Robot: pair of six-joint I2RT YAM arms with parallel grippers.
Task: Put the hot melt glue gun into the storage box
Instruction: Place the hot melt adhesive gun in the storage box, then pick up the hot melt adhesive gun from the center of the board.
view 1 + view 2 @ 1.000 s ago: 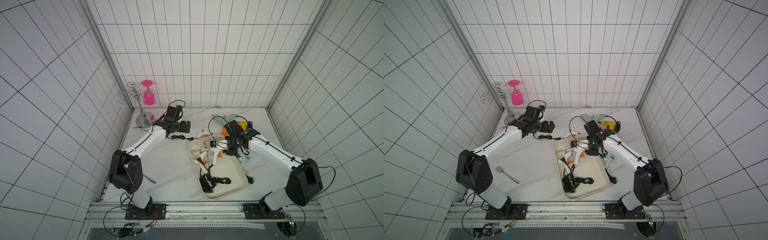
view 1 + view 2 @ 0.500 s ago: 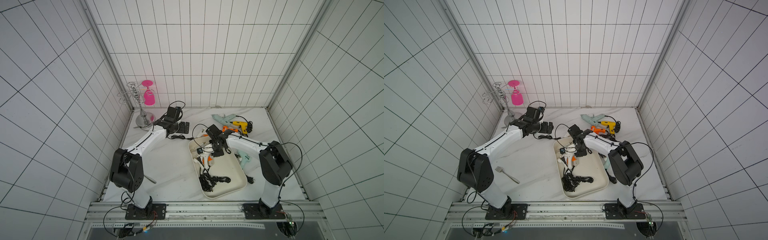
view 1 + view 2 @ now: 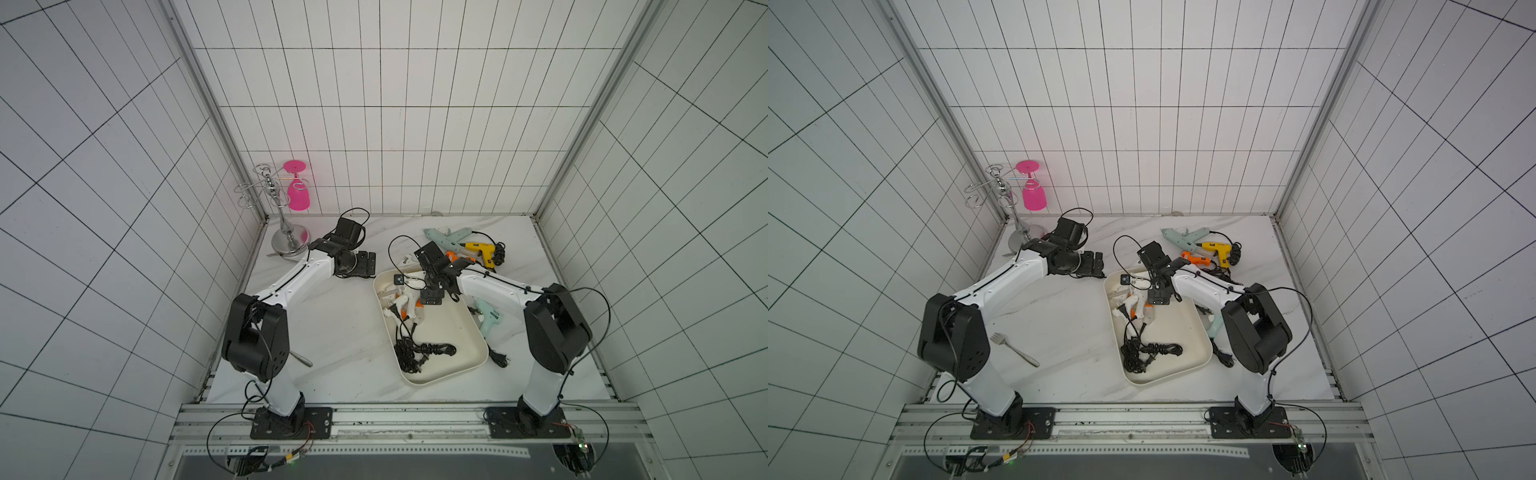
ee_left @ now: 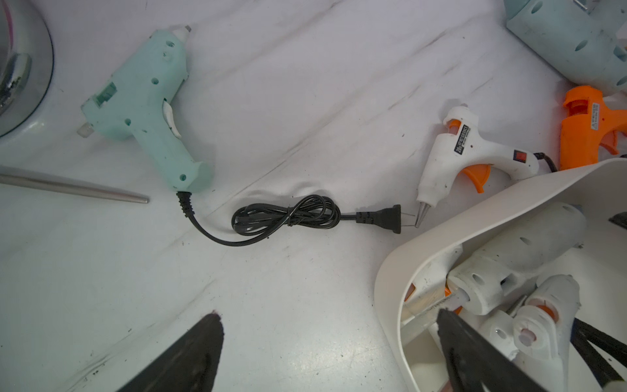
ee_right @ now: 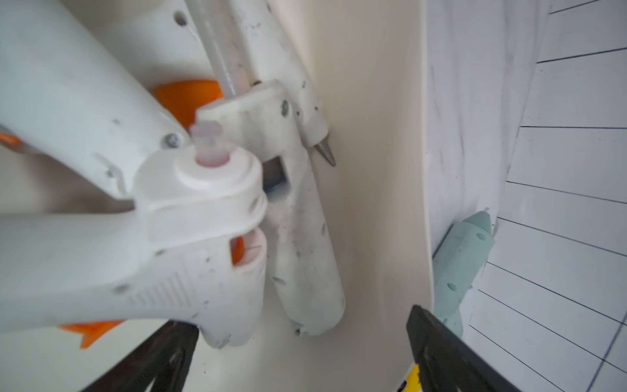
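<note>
The cream-white storage box (image 3: 457, 345) (image 3: 1179, 332) lies mid-table. At its far end is a pile of white hot melt glue guns (image 3: 401, 303) (image 5: 203, 210), with their black cords (image 3: 419, 353) nearer the front. My right gripper (image 3: 432, 297) (image 5: 300, 325) hangs open just over that pile, gripping nothing. My left gripper (image 3: 368, 264) (image 4: 327, 319) is open and empty, low over the table by the box's far left corner (image 4: 407, 254). Ahead of it lie a mint glue gun (image 4: 149, 108) and a white one with an orange trigger (image 4: 468, 152).
Behind the box lie mint (image 3: 446, 237), yellow (image 3: 482, 251) and orange (image 3: 455, 257) glue guns. Another mint gun (image 3: 488, 322) lies against the box's right wall. A metal rack with a pink glass (image 3: 297, 193) stands back left. A fork (image 3: 1013, 349) lies front left.
My right gripper has opened wide, and the white glue gun that was between its jaws now rests on the pile in the box. The left arm has lowered its gripper a little.
</note>
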